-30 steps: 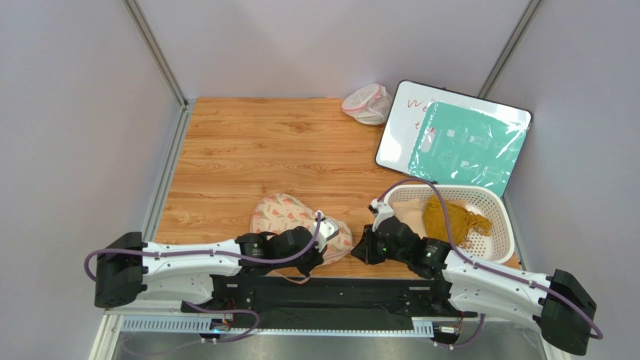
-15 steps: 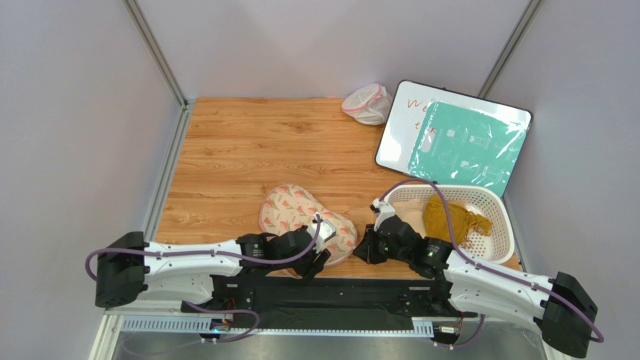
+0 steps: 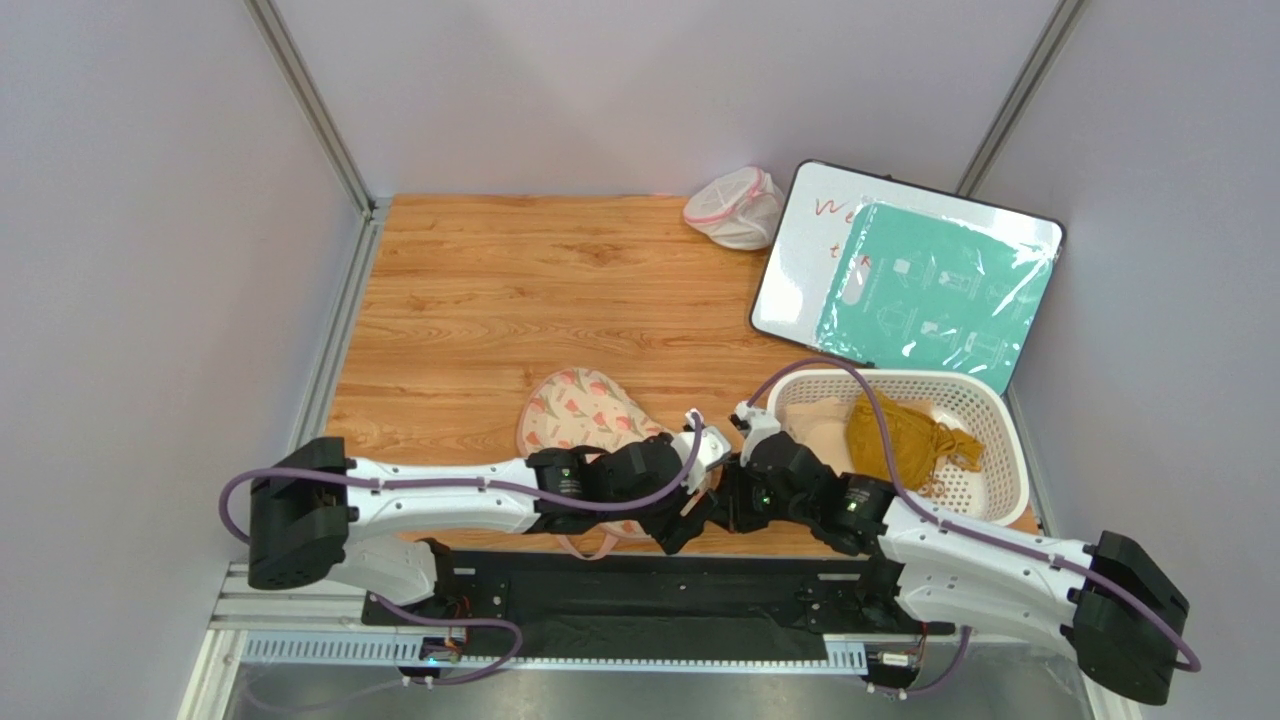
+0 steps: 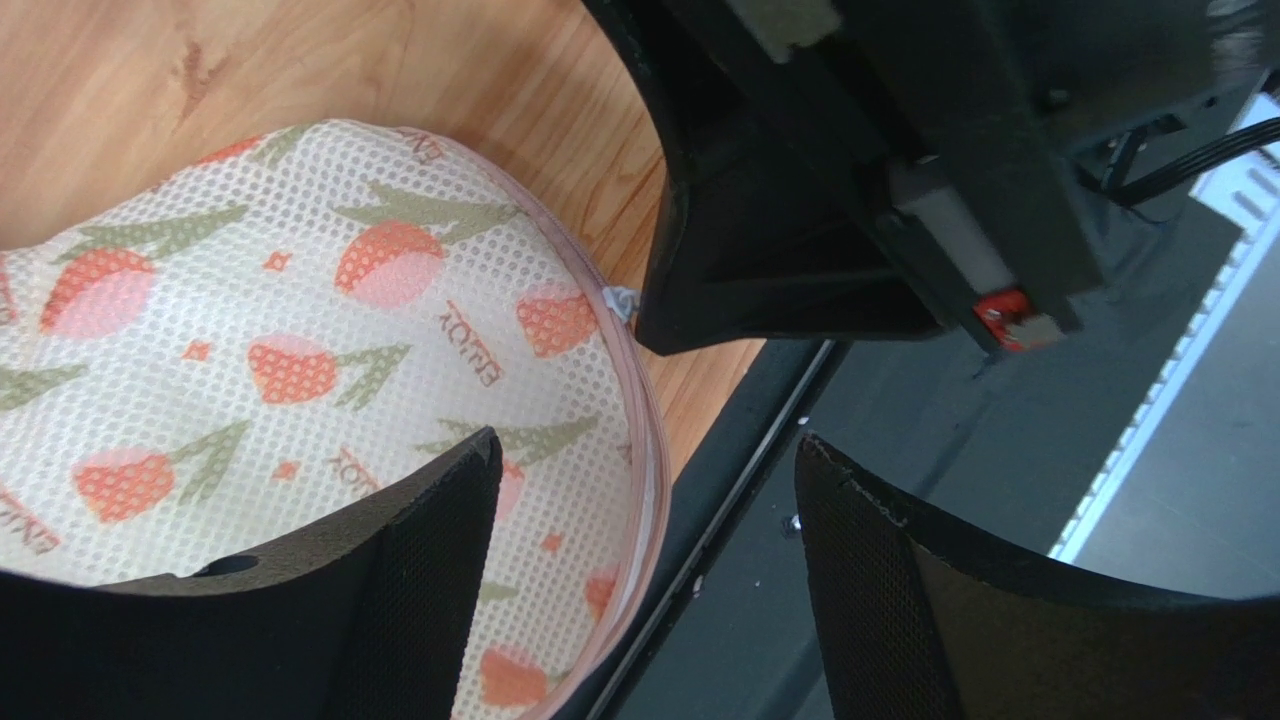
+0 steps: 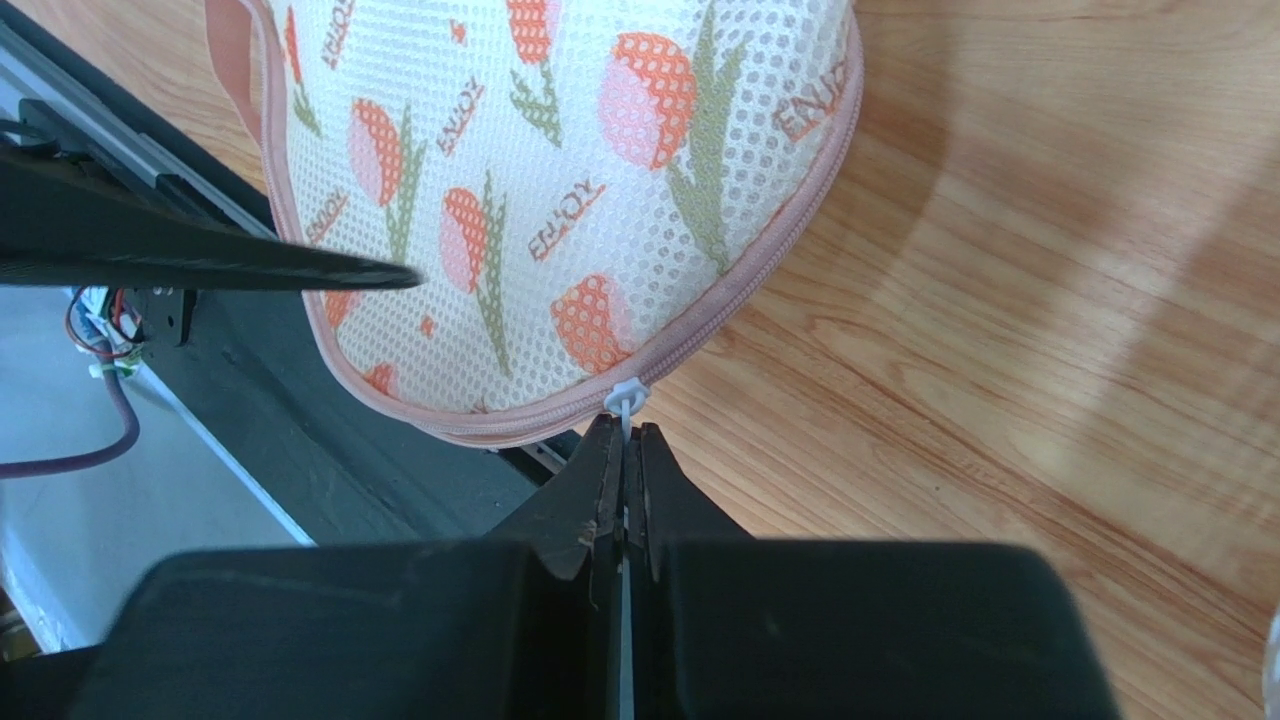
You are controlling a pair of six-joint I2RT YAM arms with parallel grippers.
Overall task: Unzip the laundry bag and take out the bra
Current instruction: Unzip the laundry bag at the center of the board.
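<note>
The laundry bag (image 3: 579, 413) lies near the table's front edge, cream mesh with orange tulip print and pink edging (image 5: 571, 180). In the right wrist view my right gripper (image 5: 622, 438) is shut on the bag's small white zipper pull (image 5: 625, 398) at the pink zipper seam. My left gripper (image 4: 646, 585) stands open over the bag's (image 4: 301, 345) near rim, nothing between its fingers, one fingertip (image 4: 428, 548) above the mesh. From above, the left gripper (image 3: 694, 510) and right gripper (image 3: 726, 495) nearly meet. The bra is hidden.
A white basket (image 3: 984, 398) with beige and mustard clothes sits at the right. Behind it leans a whiteboard (image 3: 902, 278), and a small white mesh pouch (image 3: 736, 207) lies at the back. The black mounting rail (image 3: 646, 578) runs just below the table's front edge.
My left gripper has opened, let go of the bag and reached right until it sits beside the right gripper. The bag has shifted slightly. The right gripper stays shut.
</note>
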